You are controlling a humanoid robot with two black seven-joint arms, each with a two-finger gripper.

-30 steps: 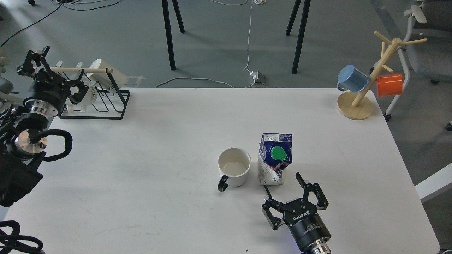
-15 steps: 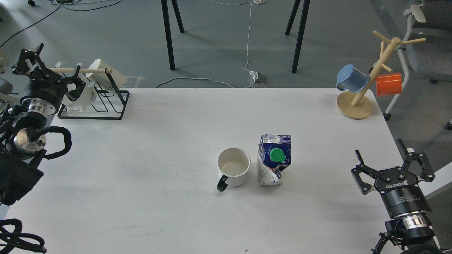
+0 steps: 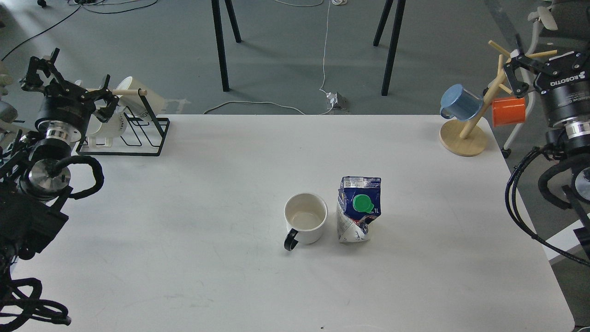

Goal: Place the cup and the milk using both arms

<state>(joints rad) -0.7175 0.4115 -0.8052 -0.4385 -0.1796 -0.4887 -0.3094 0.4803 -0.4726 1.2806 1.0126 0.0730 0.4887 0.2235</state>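
Note:
A white cup (image 3: pixel 305 220) with a black handle stands upright in the middle of the white table (image 3: pixel 207 207). Right beside it stands a crumpled blue and white milk carton (image 3: pixel 358 209) with a green cap. The two nearly touch. My left gripper (image 3: pixel 69 83) is open and empty at the far left, by the black rack. My right gripper (image 3: pixel 548 57) is open and empty at the far right, raised by the wooden mug tree. Both are far from the cup and carton.
A black wire rack (image 3: pixel 129 127) with white cups stands at the back left corner. A wooden mug tree (image 3: pixel 479 110) with a blue mug (image 3: pixel 461 102) and an orange mug (image 3: pixel 508 111) stands at the back right corner. Table legs and cables lie beyond the far edge.
My right arm has drawn back from beside the carton, swung out past the table's right edge and risen to the mug tree. The left arm shifted slightly. Cup and carton have not moved.

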